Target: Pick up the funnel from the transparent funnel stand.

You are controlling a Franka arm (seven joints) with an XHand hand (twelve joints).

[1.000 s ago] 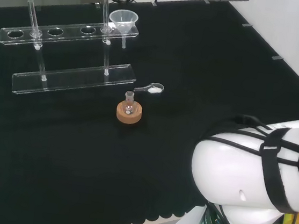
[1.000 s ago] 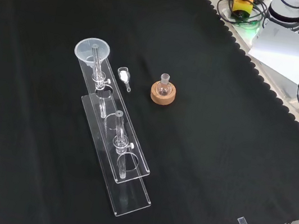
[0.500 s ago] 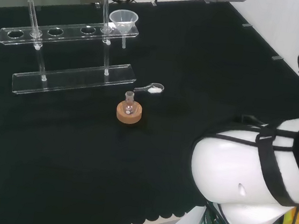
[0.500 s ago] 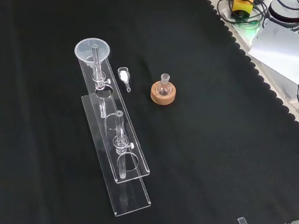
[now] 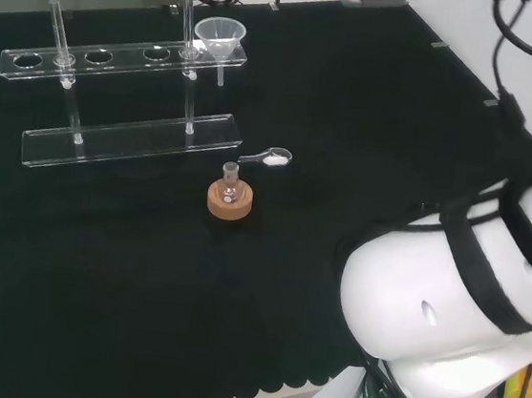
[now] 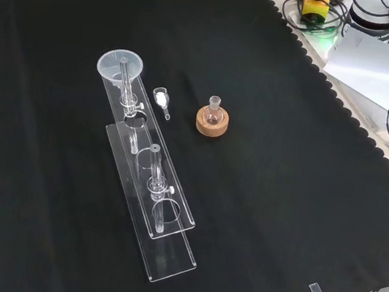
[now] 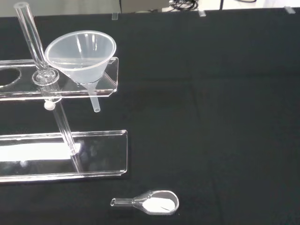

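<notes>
Head view showed the arm (image 5: 446, 306), its big white links at the right, standing differently from a second before: the upper link had tilted and now ran up toward the top right corner, with its black straps and cables moved along with it. No picture let me tell whether the hand was released, clenched or grasping anything.

Nearest the wrist camera lay a small clear scoop (image 7: 151, 202) with white powder in its bowl, flat on the black cloth (image 7: 225, 117). Beyond it stood the clear stand (image 7: 61, 159), a base plate below and a top shelf with holes carried on thin rods. The funnel (image 7: 82, 56) sat in the end hole of that shelf, cone up, its short spout poking down through the shelf and ending in the air above the base plate. A clear upright tube (image 7: 33, 42) rose just beside the funnel.

On the bench nothing had moved since the earlier pictures. In the head view the funnel (image 5: 219, 36) stood at the right end of the stand (image 5: 128, 140), with the scoop (image 5: 269, 157) near the base plate's right end. A small flask (image 5: 230, 183) sat upright in a cork ring (image 5: 230, 201) close in front of the scoop. From the front, the funnel (image 6: 120, 67) was at the far end of the stand (image 6: 149, 198), the scoop (image 6: 162, 100) and the flask (image 6: 213, 110) to its right.
</notes>
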